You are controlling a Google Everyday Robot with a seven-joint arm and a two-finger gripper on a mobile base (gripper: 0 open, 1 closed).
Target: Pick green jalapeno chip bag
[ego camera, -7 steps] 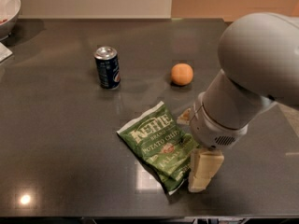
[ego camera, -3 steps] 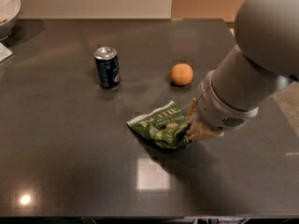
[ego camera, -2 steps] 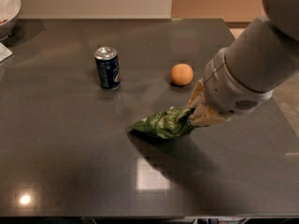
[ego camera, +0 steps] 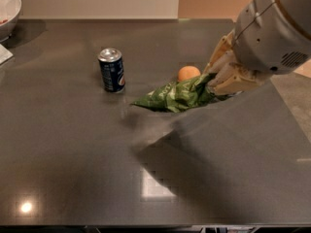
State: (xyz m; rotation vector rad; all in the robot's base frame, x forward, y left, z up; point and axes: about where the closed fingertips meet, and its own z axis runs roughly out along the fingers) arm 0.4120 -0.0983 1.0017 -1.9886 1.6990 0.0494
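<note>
The green jalapeno chip bag (ego camera: 176,96) is crinkled and glossy green. It hangs in the air above the dark table (ego camera: 73,159), held by its right end and trailing down to the left. My gripper (ego camera: 217,81) is at the right of the view, shut on the bag's right edge. The beige fingers (ego camera: 228,74) pinch the bag. The big grey arm housing rises to the upper right.
A blue soda can (ego camera: 112,70) stands upright left of the bag. An orange fruit (ego camera: 188,73) lies just behind the bag, partly hidden by it. A white bowl (ego camera: 7,8) sits at the far left back corner. The table's right edge runs under the arm.
The bag lay flat on the table at first. My gripper closed on its right end and has lifted it up and to the right, off the surface.
</note>
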